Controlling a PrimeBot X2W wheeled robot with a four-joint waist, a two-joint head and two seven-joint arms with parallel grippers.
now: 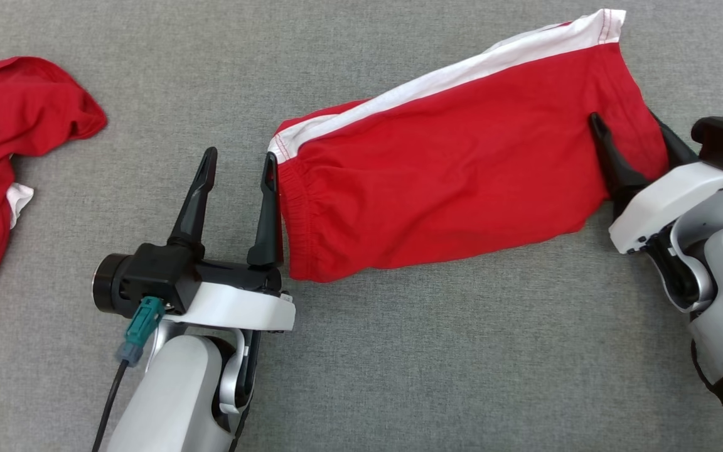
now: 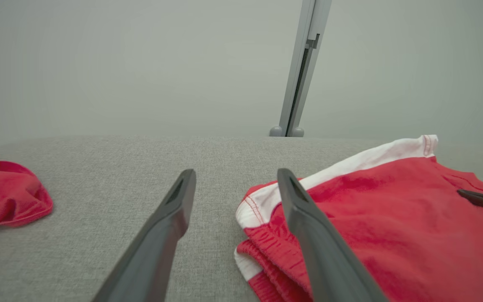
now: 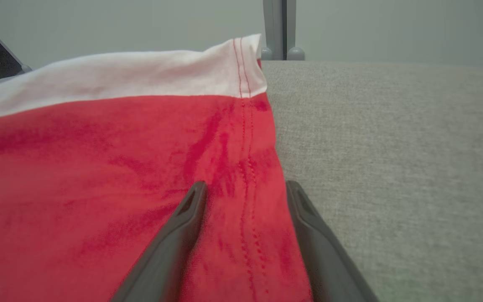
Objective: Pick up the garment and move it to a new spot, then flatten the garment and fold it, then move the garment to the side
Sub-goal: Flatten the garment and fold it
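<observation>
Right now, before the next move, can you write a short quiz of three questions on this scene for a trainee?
1. True or false: the left hand is shut on the shorts.
2. What colour is the stripe along the shorts? A blue, B white, C black.
3. Fill in: another red garment lies to the robot's ____.
Key: 1 false; 2 B; 3 left.
</observation>
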